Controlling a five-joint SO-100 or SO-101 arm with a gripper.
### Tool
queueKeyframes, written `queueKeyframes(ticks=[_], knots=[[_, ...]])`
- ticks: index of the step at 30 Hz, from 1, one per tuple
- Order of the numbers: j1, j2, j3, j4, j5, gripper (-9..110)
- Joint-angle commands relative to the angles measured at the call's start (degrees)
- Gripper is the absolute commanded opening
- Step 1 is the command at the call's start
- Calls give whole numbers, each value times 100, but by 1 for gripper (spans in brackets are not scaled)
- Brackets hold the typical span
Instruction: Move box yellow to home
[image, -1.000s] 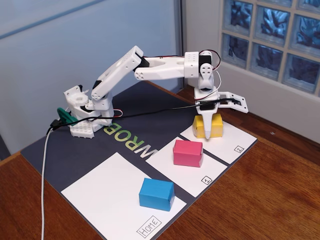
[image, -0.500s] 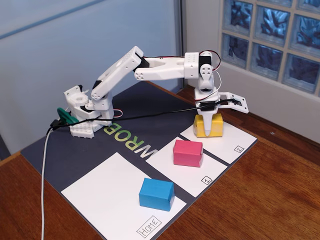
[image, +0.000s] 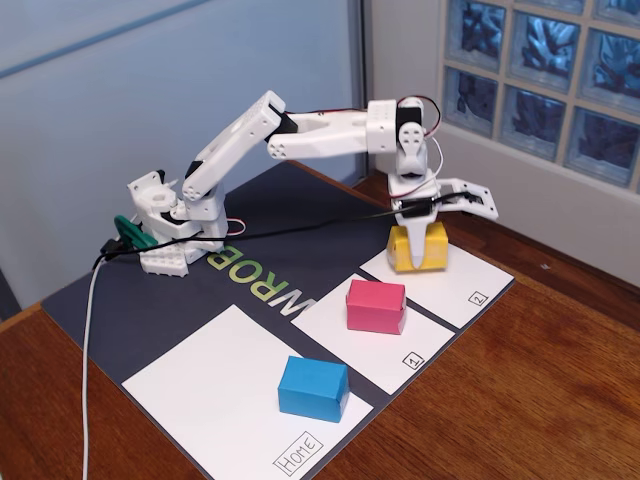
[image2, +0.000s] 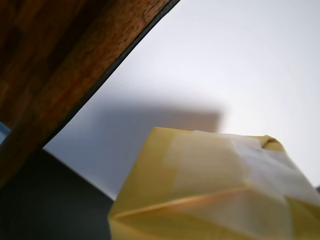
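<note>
Your end effector (image: 410, 243) is grasping the box yellow (image: 430, 248) right under it. It looks light, soft paper. Squeeze its sides gently.

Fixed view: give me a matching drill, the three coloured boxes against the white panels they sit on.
Things:
1. yellow box
2. pink box
3. blue box

Places:
A. Home panel
B. panel labelled 1
C. panel labelled 2, under the gripper

Pairs: 1-C, 2-B, 3-A
</note>
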Motion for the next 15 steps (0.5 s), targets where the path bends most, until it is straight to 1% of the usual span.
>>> queueKeyframes(ticks=[1,15], knots=[[35,791,-272,158,-62,-1],[105,2039,-272,932,-193,0]])
